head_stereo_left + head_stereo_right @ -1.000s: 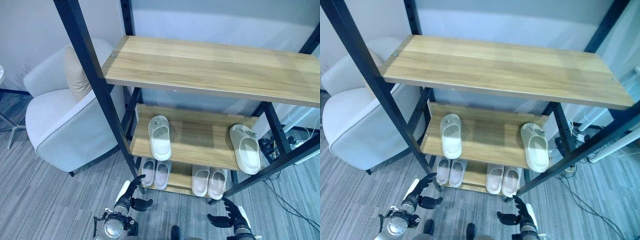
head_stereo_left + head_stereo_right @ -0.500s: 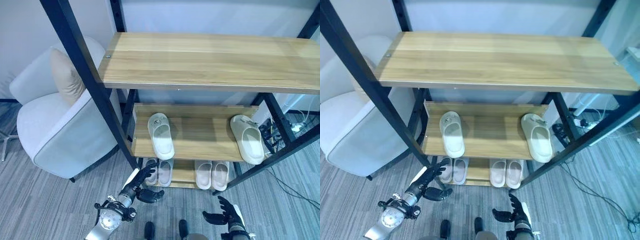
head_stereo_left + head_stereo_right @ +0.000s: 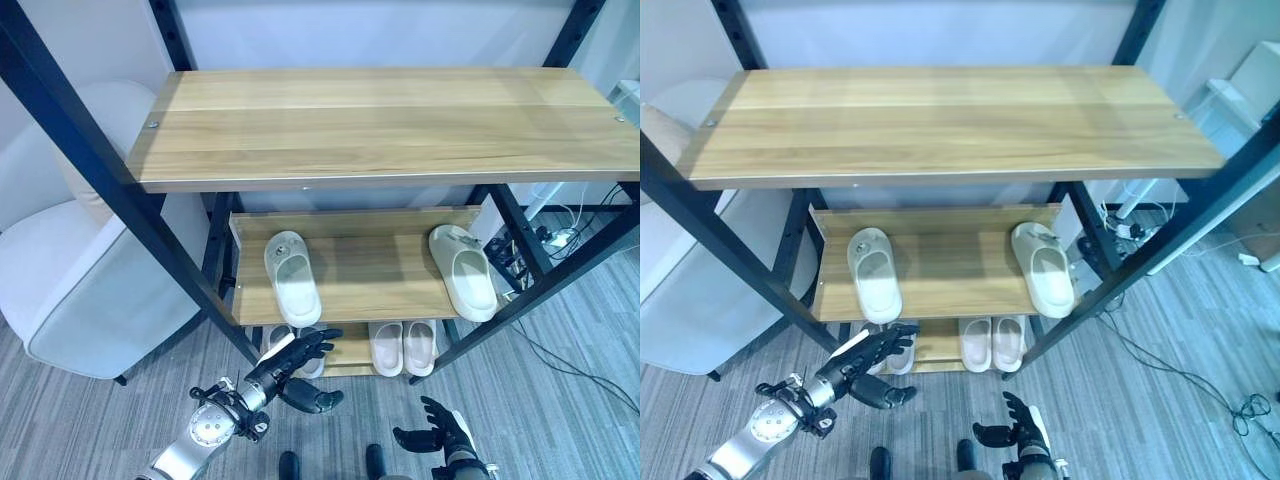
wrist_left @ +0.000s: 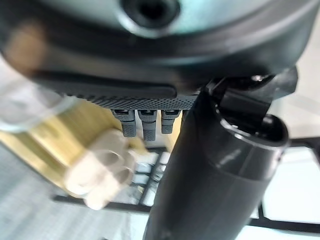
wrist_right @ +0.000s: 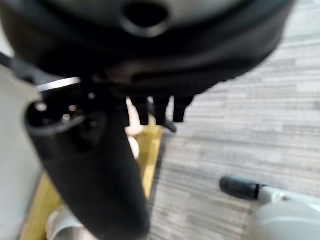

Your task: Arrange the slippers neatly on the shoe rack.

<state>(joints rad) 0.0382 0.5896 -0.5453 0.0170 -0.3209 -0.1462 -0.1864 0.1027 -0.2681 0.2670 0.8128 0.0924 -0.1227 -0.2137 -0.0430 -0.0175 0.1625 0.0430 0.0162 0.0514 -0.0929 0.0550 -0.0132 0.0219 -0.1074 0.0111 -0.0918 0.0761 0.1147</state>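
we note a shoe rack point(image 3: 390, 125) with black posts and three wooden shelves; the top shelf is bare wood. on the middle shelf lie two pale slippers well apart: the left slipper point(image 3: 293, 277) near the shelf's left end, toe pointing to the back, and the right slipper point(image 3: 463, 272) at the right end, its heel reaching the front edge. on the bottom shelf we see a right pair point(image 3: 404, 347) side by side, touching, and a left pair point(image 3: 283, 345) partly hidden behind the left hand point(image 3: 285, 365).

the left hand is raised in front of the lower left of the rack, fingers point(image 3: 310, 345) stretched forward and spread, thumb apart below them, nothing in its grasp. we cannot tell whether the fingertips touch the left pair or only overlap it from this angle. in the left wrist view the straight fingers point toward a blurred pale slipper on wood.

the right hand point(image 3: 432, 438) is well above the floor in front of the rack's right side, fingers loosely spread, empty.

a white armchair point(image 3: 70, 280) stands just beside the rack on the left, on grey striped carpet point(image 3: 560, 400).
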